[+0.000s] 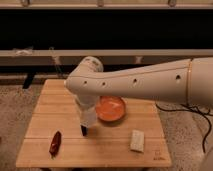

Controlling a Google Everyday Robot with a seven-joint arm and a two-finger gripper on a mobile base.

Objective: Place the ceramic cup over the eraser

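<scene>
The ceramic cup (89, 118) is small, white and tapered, and it hangs under my wrist just left of the orange bowl. My gripper (86, 111) is shut on it, mostly hidden behind my large white arm. The eraser (83, 131), a small black bar, stands on the wooden table (55, 97). Only its lower part shows, directly below the cup. The cup's bottom edge is at or just over the eraser's top.
An orange bowl (112, 109) sits at the table's middle, right beside the cup. A pale rectangular block (136, 140) lies at the front right. A red pepper-like object (55, 142) lies at the front left. A dark wall and shelf run behind the table.
</scene>
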